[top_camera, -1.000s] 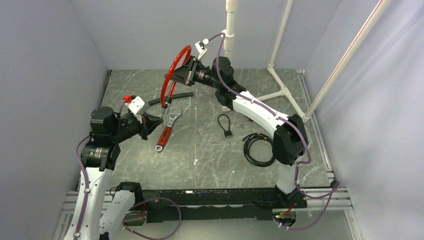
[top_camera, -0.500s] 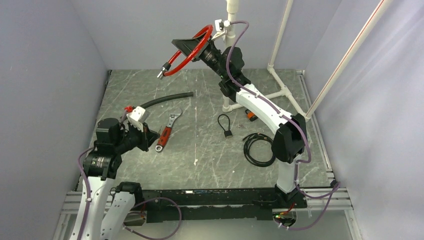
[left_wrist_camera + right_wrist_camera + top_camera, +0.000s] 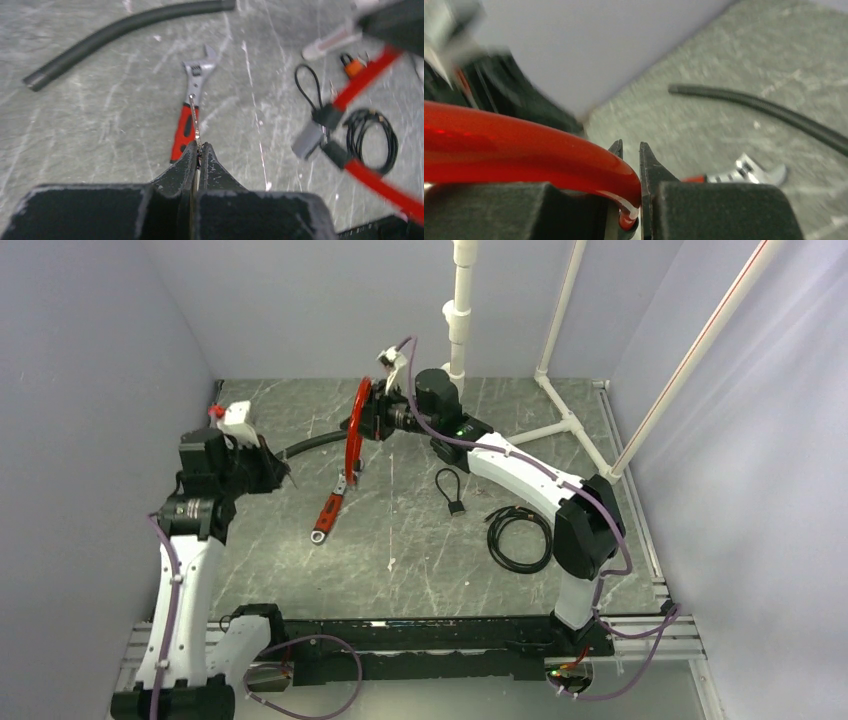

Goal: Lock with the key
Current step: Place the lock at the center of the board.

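Right gripper pinches red cable lock aloft; my left gripper clamped on thin metal sliver. Key is that sliver. Next: lower and release the lock.

Both arms are built alike. The left arm and the right arm have glossy white curved links joined by chunky black motor housings. A purple cable trails along each and loops loose near the black base rail. Each wrist carries a small white camera bracket, and the left one has a red tip. The left gripper and the right gripper have matte black, grainy fingers. A green light glows on the right arm.
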Robot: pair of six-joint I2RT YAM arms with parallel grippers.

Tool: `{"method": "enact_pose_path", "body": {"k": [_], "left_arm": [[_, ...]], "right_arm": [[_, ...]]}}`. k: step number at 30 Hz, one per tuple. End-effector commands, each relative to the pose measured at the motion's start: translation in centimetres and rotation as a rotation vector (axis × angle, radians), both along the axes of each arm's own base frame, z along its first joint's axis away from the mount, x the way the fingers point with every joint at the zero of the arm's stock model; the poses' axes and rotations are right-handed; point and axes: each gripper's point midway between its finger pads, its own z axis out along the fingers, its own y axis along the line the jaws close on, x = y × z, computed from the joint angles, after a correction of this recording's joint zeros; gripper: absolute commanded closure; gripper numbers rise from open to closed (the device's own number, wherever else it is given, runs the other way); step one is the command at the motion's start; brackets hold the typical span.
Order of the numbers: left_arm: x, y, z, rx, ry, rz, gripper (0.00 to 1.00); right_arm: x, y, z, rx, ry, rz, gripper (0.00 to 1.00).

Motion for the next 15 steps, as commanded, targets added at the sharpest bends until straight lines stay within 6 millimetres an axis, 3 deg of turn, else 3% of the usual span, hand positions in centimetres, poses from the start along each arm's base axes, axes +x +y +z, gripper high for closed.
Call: {"method": "enact_pose_path", "body": {"k": [1, 4, 8, 15], "left_arm": [[3.0, 2.7, 2.4, -0.054, 0.006, 0.150, 1.00], [4.2, 3.3, 2.1, -0.056, 0.045, 0.152, 1.00], [5.8, 3.7, 2.3, -0.030, 0.024, 0.139, 1.00], [6.4, 3.7, 2.0, -0.028, 0.032, 0.125, 1.00]], "right_arm": [[-2.8, -3.0, -1.4, -0.229, -0.188, 0.097, 1.00], [-3.1, -4.3, -6.8, -0.451, -0.134, 0.102, 1.00], [-2.9, -5.9, -12.2, -0.602, 0.064, 0.023, 1.00], [-1.8, -6.2, -17.0, -0.646, 0.294, -0.133, 1.00]]}}
